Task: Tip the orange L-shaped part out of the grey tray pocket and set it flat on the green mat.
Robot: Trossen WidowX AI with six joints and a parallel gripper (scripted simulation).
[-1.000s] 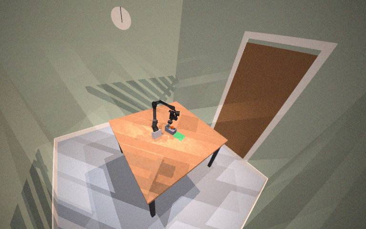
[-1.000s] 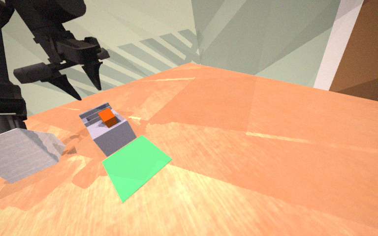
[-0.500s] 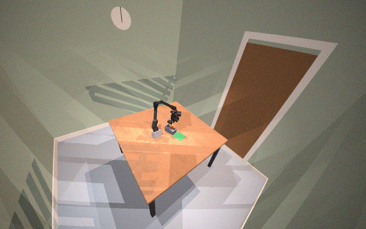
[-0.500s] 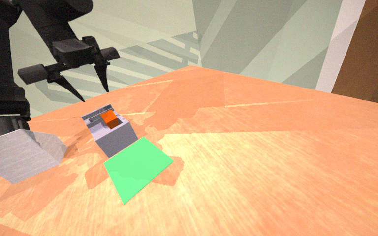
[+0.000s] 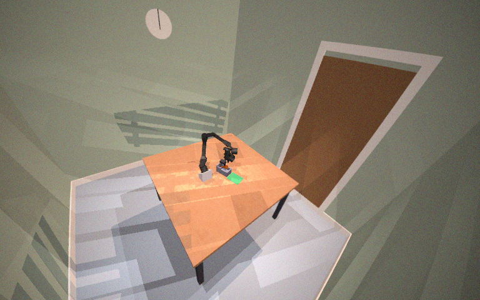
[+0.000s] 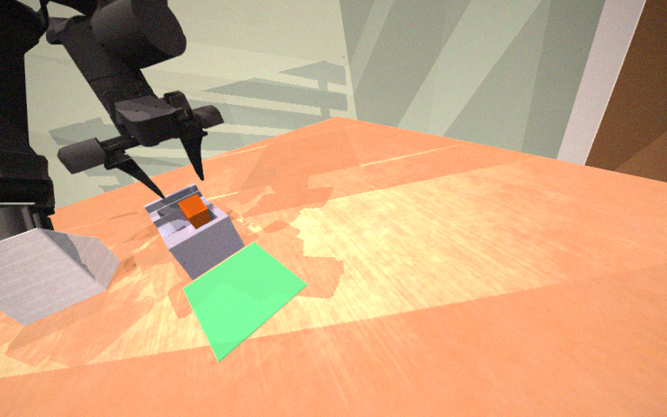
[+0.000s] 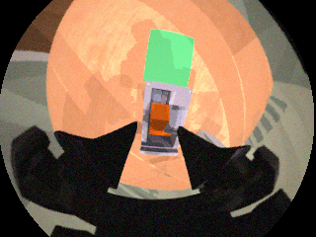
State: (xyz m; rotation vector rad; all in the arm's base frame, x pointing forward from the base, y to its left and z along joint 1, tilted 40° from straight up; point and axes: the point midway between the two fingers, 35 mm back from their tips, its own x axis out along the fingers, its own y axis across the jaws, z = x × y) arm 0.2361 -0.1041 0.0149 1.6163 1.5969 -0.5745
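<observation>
The orange part (image 5: 224,167) (image 6: 194,208) (image 7: 160,118) sits tilted in the pocket of the grey tray (image 5: 222,170) (image 6: 208,251) (image 7: 181,90). Its end toward the mat stands up above the tray's rim; its L-shaped end is low in the pocket. The green mat (image 5: 235,178) (image 6: 246,300) (image 7: 169,56) lies beside the tray and bears nothing. My gripper (image 6: 182,188) (image 7: 158,126) is open and empty. Its fingertips are above the tray's end away from the mat, on either side of the tray's width in the wrist view, and do not touch the part.
A pale grey block (image 5: 205,175) (image 6: 49,277) stands on the wooden table (image 5: 212,212) (image 6: 442,354) by the arm's base, to the left of the tray in the exterior view. The tray has a raised wall at its end away from the mat.
</observation>
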